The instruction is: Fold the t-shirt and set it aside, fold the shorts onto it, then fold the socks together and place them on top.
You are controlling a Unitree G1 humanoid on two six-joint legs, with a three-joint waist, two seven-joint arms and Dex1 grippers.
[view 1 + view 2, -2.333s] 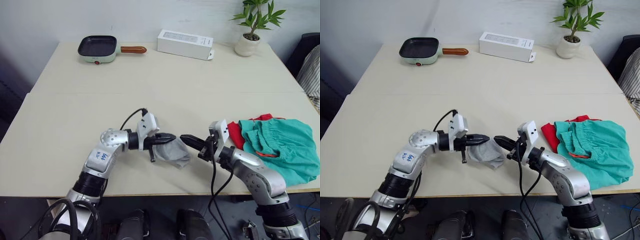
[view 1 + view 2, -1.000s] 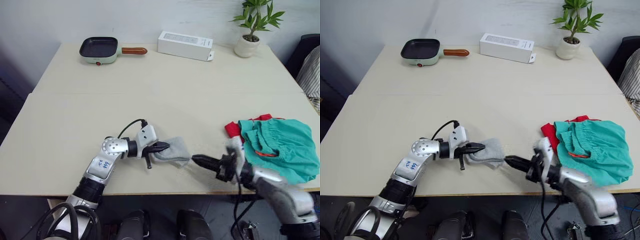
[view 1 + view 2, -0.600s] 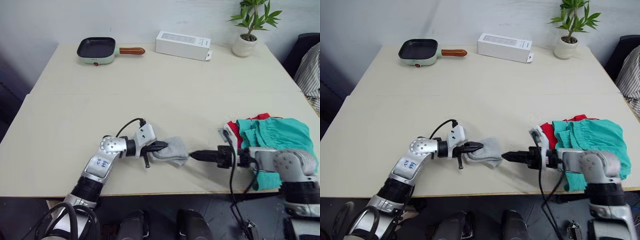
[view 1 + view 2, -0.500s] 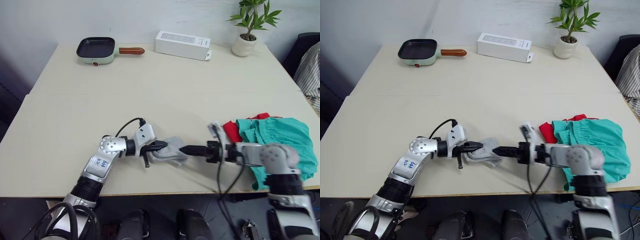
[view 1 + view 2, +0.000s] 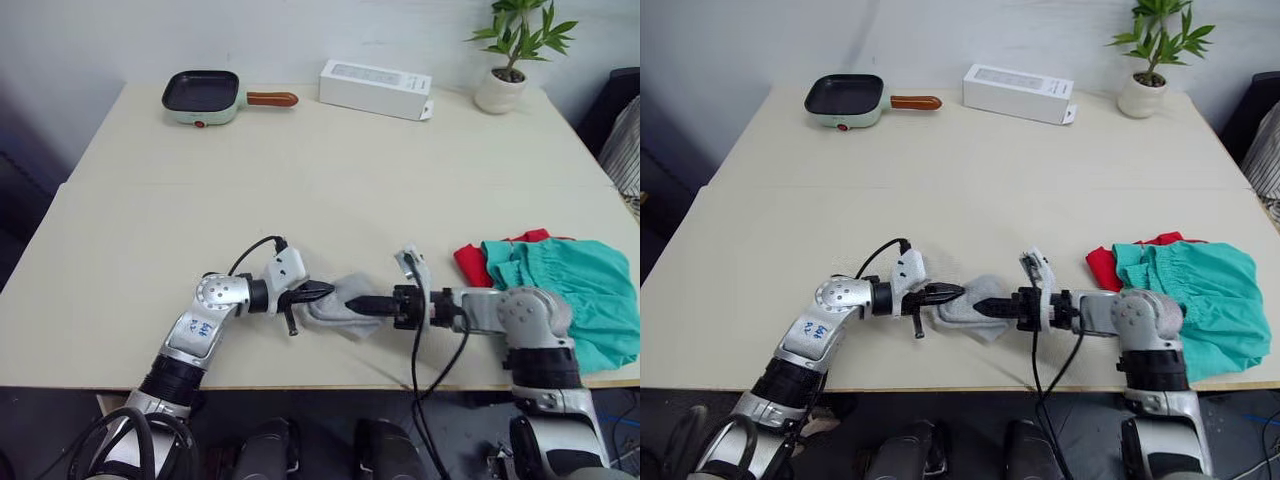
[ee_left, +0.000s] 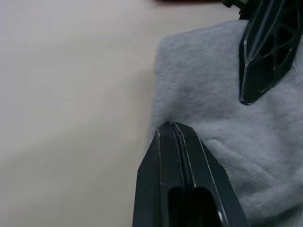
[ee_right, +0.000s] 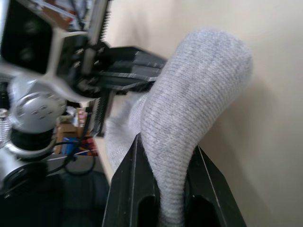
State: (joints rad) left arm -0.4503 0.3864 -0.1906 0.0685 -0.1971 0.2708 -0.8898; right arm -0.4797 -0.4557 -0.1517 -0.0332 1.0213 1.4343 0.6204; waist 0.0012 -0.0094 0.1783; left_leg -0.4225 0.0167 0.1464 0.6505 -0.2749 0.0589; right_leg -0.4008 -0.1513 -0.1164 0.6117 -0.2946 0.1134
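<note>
The light grey socks (image 5: pixel 352 283) lie bunched near the table's front edge, between my two grippers. My left gripper (image 5: pixel 322 291) is shut, its tips at the socks' left edge (image 6: pixel 208 94). My right gripper (image 5: pixel 352 301) reaches in from the right. In the right wrist view it (image 7: pixel 165 144) is shut on a raised hump of the socks (image 7: pixel 199 90), with cloth running between its fingers. The teal shorts (image 5: pixel 570 290) lie at the right edge on top of the red t-shirt (image 5: pixel 470 262), of which only a corner shows.
Along the table's far edge stand a small frying pan (image 5: pixel 200 95), a white box (image 5: pixel 375 88) and a potted plant (image 5: pixel 500 90). The table's front edge runs just below both grippers.
My right gripper has swung in from the right, reached the socks and shut on their right end. My left gripper has stayed at their left edge.
</note>
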